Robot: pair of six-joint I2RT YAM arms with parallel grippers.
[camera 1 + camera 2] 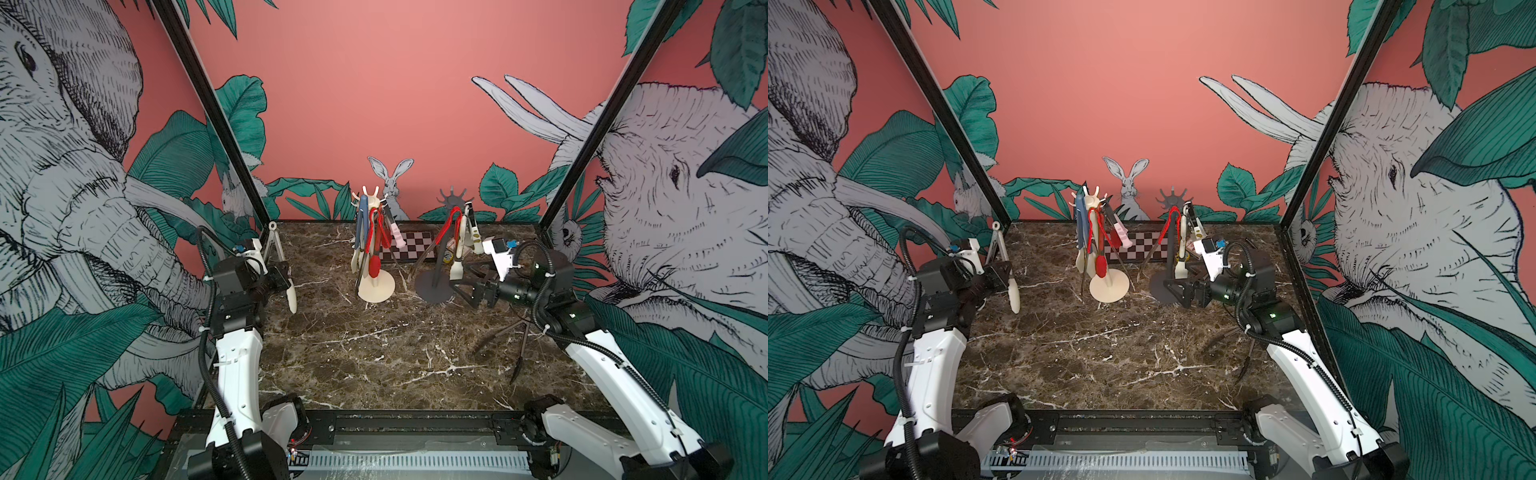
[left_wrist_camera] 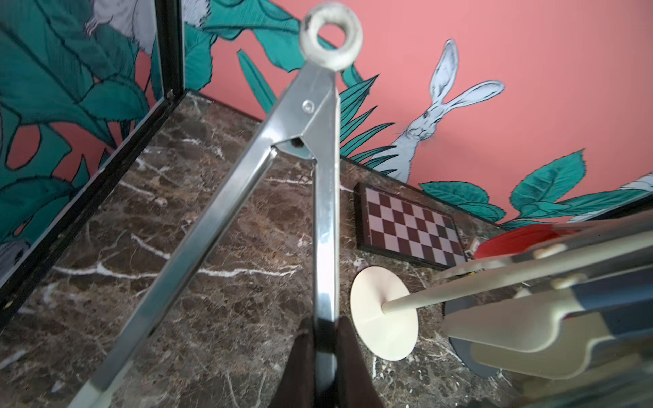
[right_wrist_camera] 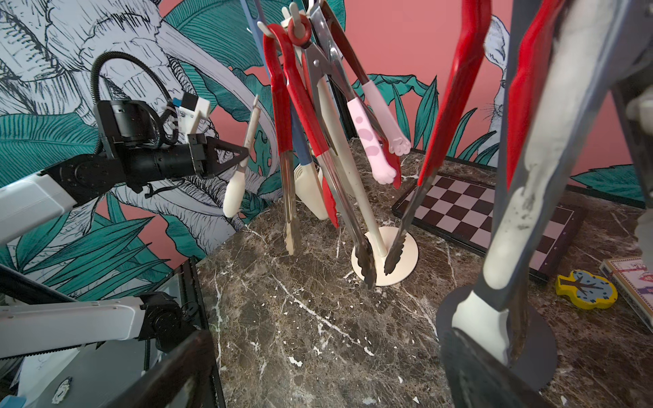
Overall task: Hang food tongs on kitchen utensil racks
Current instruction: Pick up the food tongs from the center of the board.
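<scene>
While the cream rack (image 1: 376, 289) and grey rack (image 1: 434, 291) are carrying several tongs (image 1: 372, 239), the left hand (image 1: 282, 275) is clamping cream-tipped tongs (image 1: 274, 245) aloft, the right hand (image 1: 463, 283) is gaping empty, and dark tongs (image 1: 524, 345) are lying unhung on the counter (image 1: 374, 365).

Soft even light, faint shadows, wide-angle bending at edges, glare on tongs (image 2: 325, 219), near objects blurred

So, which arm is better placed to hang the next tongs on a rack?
Left. The left gripper is shut on metal tongs, ring end up, near the cream rack. The right gripper is open, holding nothing, by the grey rack.
</scene>
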